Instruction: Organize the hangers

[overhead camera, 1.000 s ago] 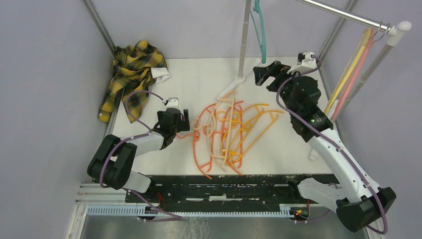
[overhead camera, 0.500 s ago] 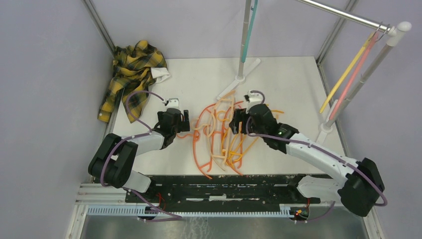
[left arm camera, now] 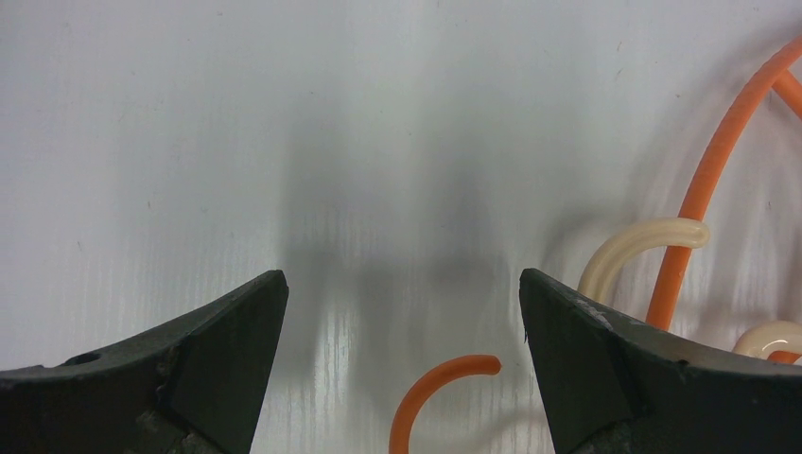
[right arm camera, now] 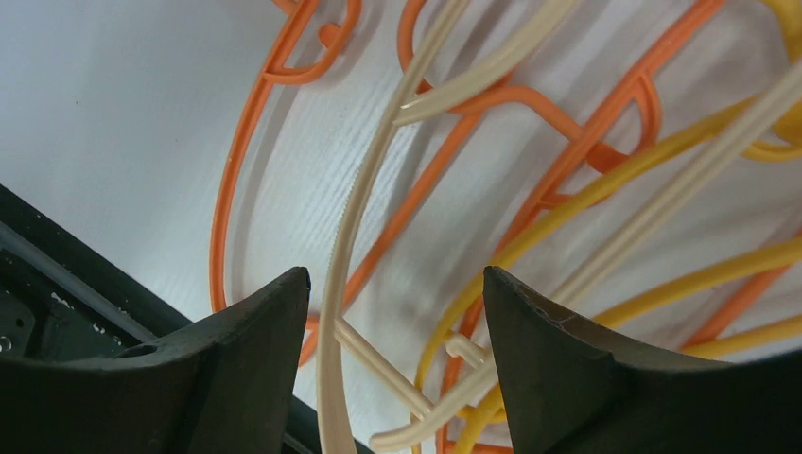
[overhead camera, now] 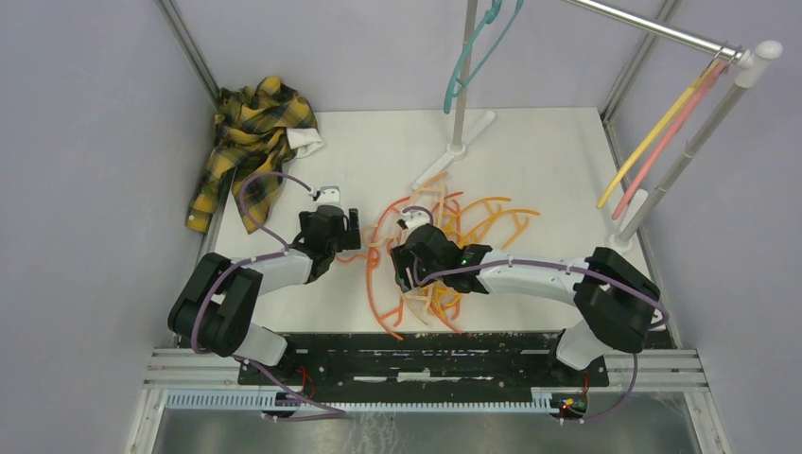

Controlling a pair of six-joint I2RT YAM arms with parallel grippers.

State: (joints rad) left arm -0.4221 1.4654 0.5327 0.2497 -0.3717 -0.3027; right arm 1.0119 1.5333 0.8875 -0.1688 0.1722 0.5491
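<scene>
Pile: tangled thin orange, yellow and peach plastic hangers (overhead camera: 444, 236), flat on the white table (overhead camera: 549, 161), mid-table.
Left hand (left arm camera: 402, 284): fingers wide apart, empty; low at the pile's left edge, an orange hook end (left arm camera: 440, 383) between them.
Right hand (right arm camera: 395, 284): spread wide, nothing gripped; over the pile, a peach strand (right arm camera: 355, 236) between its fingers.
Hung: teal plastic hanger (overhead camera: 454, 80) by the upright silver pole (overhead camera: 462, 104); yellow and pink hangers (overhead camera: 653, 134) on the silver rail (overhead camera: 653, 26), right.

Tangled pile of orange, peach and yellow plastic hangers (overhead camera: 443, 301) on table. Right gripper (overhead camera: 409, 267) directly over pile; left gripper (overhead camera: 352, 229) just beside its left edge. Teal plastic hanger (overhead camera: 490, 13) hangs behind the pile.
</scene>
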